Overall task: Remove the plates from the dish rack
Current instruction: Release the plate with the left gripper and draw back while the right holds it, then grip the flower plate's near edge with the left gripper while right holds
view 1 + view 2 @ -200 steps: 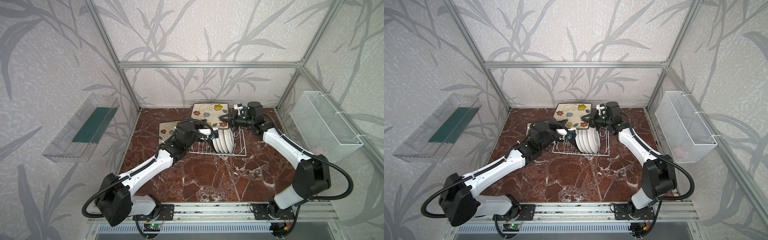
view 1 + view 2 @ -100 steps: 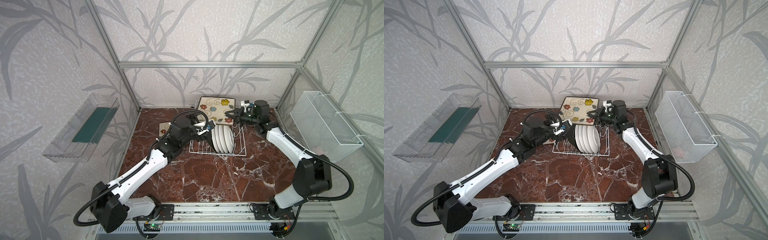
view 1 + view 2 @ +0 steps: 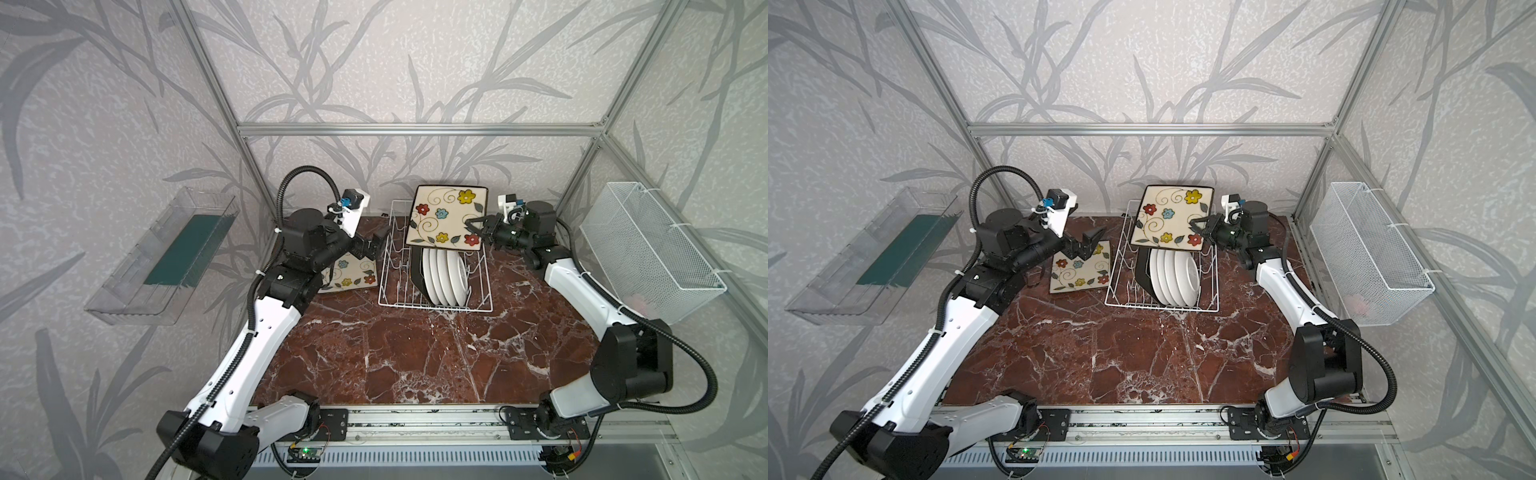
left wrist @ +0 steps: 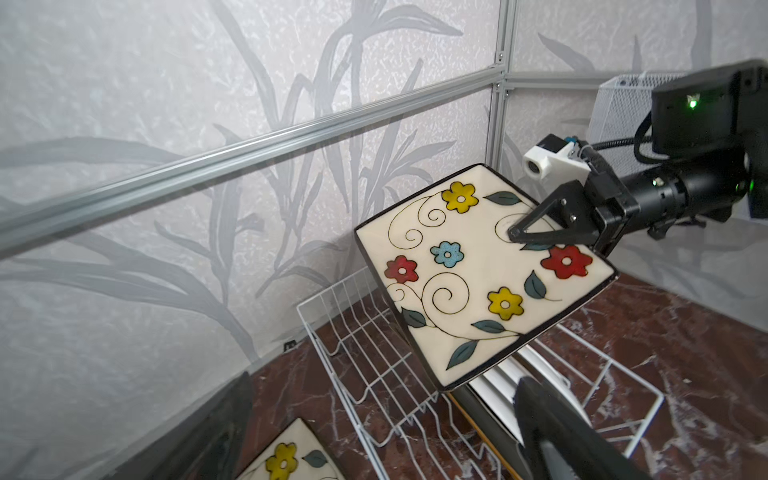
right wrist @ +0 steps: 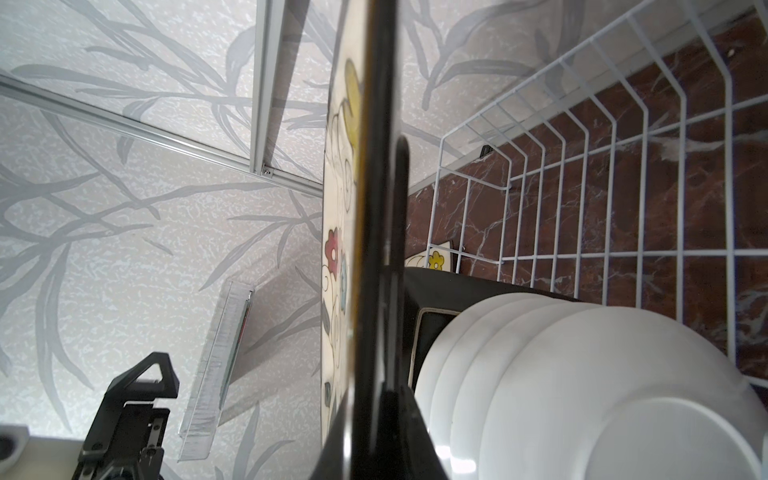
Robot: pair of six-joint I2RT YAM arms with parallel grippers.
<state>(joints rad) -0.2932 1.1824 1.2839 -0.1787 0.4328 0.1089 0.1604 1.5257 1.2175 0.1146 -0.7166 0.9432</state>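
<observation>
A square flower-painted plate, clamped at its edge in the right gripper, hangs tilted above the white wire dish rack. Directly below that gripper, a row of round white plates and a black-backed square plate stand upright in the rack. A second flowered plate lies face up beneath the left gripper.

Both top views look down from high above the front edge of the table toward the back wall, far enough to hold both arms and the dish rack, sharing almost the same scene. The left wrist camera looks from near, across the rack, at the raised square plate in the right gripper. The right wrist camera sits very close along this plate's edge, facing the left gripper; both wrist views share plate and rack.
</observation>
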